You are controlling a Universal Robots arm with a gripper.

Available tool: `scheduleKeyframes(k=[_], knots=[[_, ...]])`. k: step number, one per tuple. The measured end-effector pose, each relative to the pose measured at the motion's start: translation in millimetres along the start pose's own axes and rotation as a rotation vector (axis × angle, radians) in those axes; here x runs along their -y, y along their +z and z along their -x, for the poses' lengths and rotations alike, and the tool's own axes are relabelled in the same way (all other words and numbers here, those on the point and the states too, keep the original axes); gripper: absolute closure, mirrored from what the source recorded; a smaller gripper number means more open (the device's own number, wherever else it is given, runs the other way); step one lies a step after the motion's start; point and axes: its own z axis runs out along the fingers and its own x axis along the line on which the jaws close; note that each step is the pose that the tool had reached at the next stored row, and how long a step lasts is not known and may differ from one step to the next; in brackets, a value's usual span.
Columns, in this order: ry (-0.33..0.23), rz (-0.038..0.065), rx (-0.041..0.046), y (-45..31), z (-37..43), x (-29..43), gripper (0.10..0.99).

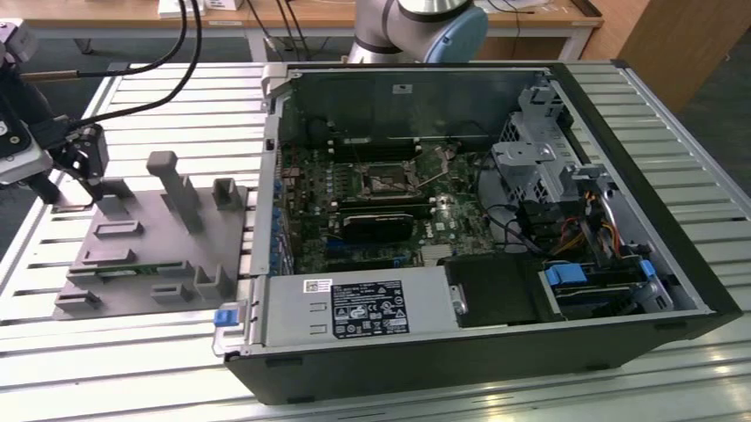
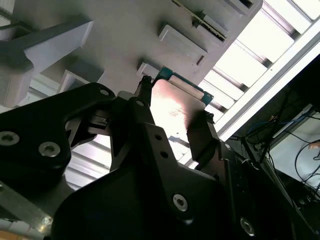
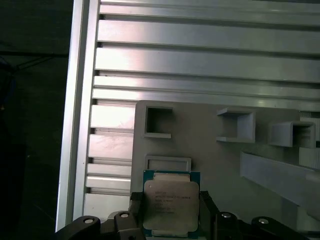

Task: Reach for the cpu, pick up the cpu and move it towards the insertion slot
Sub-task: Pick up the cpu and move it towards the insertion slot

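Black and bolted, the hand (image 2: 174,111) crowded the second wrist view, its dark fingers (image 2: 201,136) clamped on opposite edges of the cpu (image 3: 167,206). Those fingers covered the chip's two sides, and its near edge was cut off in the first wrist view. The cpu was a thin square with a silvery metal lid and a green board rim showing around it. In the second wrist view the lid glared pale and smooth. Several lines of fine print crossed the lid.

It hung or sat over a matte grey fixture plate (image 3: 215,165), just beside a shallow rectangular recess (image 3: 167,163). Whether the chip touched the plate could not be told. The plate carried raised box-shaped pockets and upright posts, and lay on a ribbed aluminium tabletop (image 3: 200,60).

The insertion slot (image 1: 385,180) lay well apart, toward the exterior view's right, inside an open black computer case (image 1: 692,294). It was a dark square in a silver frame on the green board, with a thin wire lever (image 1: 441,169) beside it. A black printed label (image 1: 368,309) covered part of the grey power supply. The arm's base (image 1: 423,22) was cut off at the upper edge.
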Motion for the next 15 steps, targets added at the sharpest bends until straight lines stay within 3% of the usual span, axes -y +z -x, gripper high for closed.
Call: scheduleKeyframes(k=[15], knots=[[0.000,0.000,0.0000,-11.9,0.0,-3.1,0.553]])
